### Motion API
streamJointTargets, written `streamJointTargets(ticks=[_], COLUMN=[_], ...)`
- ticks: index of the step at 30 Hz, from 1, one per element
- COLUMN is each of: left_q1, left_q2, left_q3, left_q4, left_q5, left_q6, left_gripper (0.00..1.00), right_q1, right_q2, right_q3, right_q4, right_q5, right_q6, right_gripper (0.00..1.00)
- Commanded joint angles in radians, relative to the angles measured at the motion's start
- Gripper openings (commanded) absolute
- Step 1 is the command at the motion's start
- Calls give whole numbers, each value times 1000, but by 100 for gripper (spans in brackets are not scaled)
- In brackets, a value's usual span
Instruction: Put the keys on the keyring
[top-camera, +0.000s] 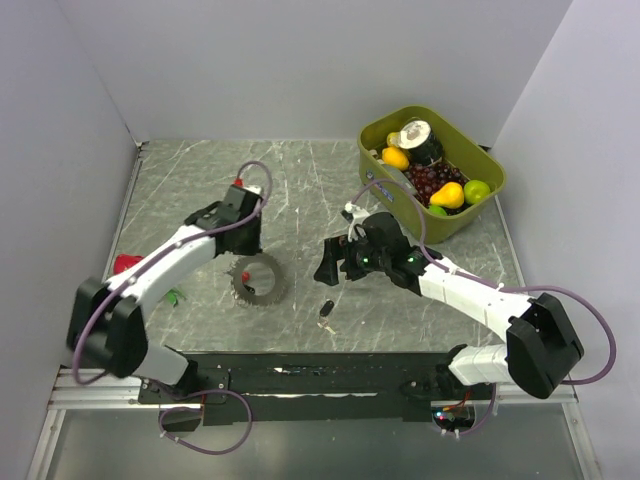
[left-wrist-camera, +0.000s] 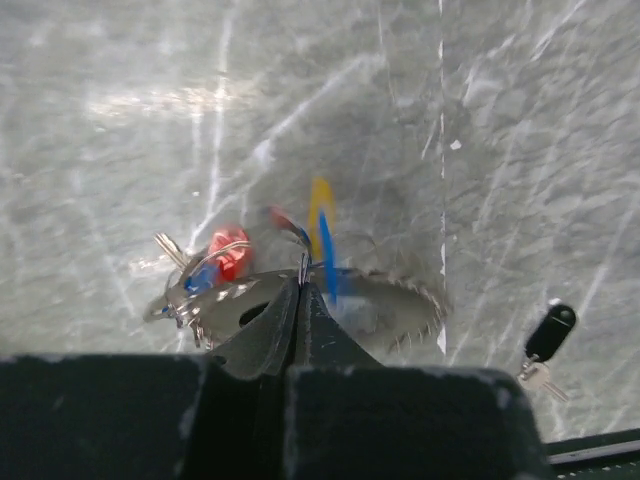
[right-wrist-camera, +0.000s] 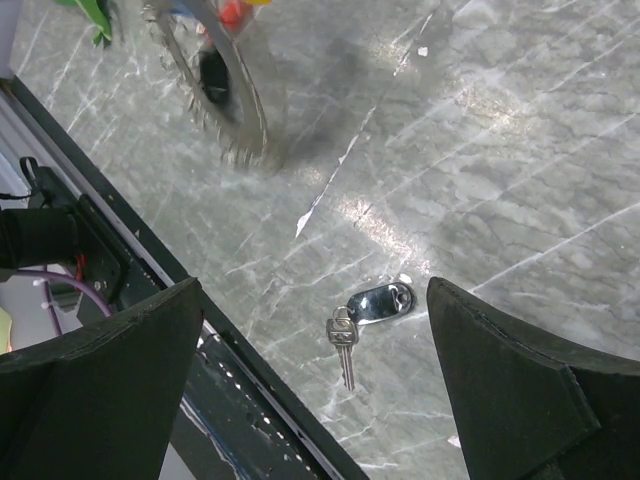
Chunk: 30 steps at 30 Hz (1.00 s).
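Note:
The keyring (top-camera: 258, 280), a grey ridged ring, hangs tilted above the table, also in the left wrist view (left-wrist-camera: 400, 305) and the right wrist view (right-wrist-camera: 232, 95). My left gripper (top-camera: 243, 243) is shut on its upper edge, jaws pressed together (left-wrist-camera: 300, 290). A red key (left-wrist-camera: 228, 255) and a blue key (left-wrist-camera: 200, 278) hang at the ring's left side. A black-headed key (top-camera: 325, 312) lies flat on the table, also in the left wrist view (left-wrist-camera: 550, 335). My right gripper (top-camera: 330, 262) is open, and the black-headed key (right-wrist-camera: 378, 303) lies below, between its fingers (right-wrist-camera: 312, 300).
A green bin (top-camera: 490, 165) of toy fruit stands at the back right. A red object (top-camera: 127, 263) and a small green one (top-camera: 175, 296) lie by the left wall. A black rail (top-camera: 300, 365) runs along the near table edge, close to the black key.

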Motion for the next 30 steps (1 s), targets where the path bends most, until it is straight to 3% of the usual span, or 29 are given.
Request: streamJointTargets(ticks=[1,7,9,10,13,16,20,24,30], left_q1=[-49,-72,-76,-74,-74,-63,1,159,315], left_q2=[114,252,249,243,200,149,66,8,5], left_q3=[88,217,219,216,187,151,50,-63,-185], left_q4=[57,35,41,47,60,69,133,204,236], left_q5=[-8,-15,4,4,-11,-5,103,302,366], left_q6=[-10,14,22,19,14,5,-33,-76,-150], left_gripper=[1,2,8,30,72,84,86,86,85], right_q1=[-7,-5,-6,-6,-6,-7,-6,-1,16], right_q2=[-42,-41,-36,-32,-20,2,34,66,145], right_q3=[-9,-7,-6,-3,2,14,37,68,120], right_q4=[3,-8,-10,-10,-5,-5,-8,-16,-20], right_q5=[26,34,34,32,26,23,20,23,12], right_q6=[-12,-14,-14,-14,-12,-17,-18,-18,-23], right_gripper=[99,99,99,99,99,99,99,99,99])
